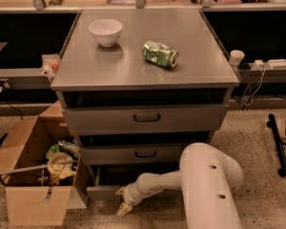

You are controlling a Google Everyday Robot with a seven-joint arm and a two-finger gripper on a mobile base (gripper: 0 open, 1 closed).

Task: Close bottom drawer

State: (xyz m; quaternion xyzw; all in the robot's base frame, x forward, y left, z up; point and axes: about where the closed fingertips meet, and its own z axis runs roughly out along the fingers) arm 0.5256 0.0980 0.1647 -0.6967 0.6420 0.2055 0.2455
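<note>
The bottom drawer [103, 191] is the lowest of the grey cabinet's three drawers. It stands pulled out a little, with a dark gap above its low front panel. My gripper [122, 200] is at floor level, right in front of the left part of that panel, with its pale fingertips [124, 209] spread apart and holding nothing. My white arm [205, 185] reaches in from the lower right and hides the drawer's right half and its handle.
The middle drawer [138, 154] and top drawer [145, 118] also stand slightly out. A white bowl [106, 31] and a green can [160, 54] lie on the cabinet top. An open cardboard box [35, 185] of clutter sits on the floor at the left, touching the cabinet.
</note>
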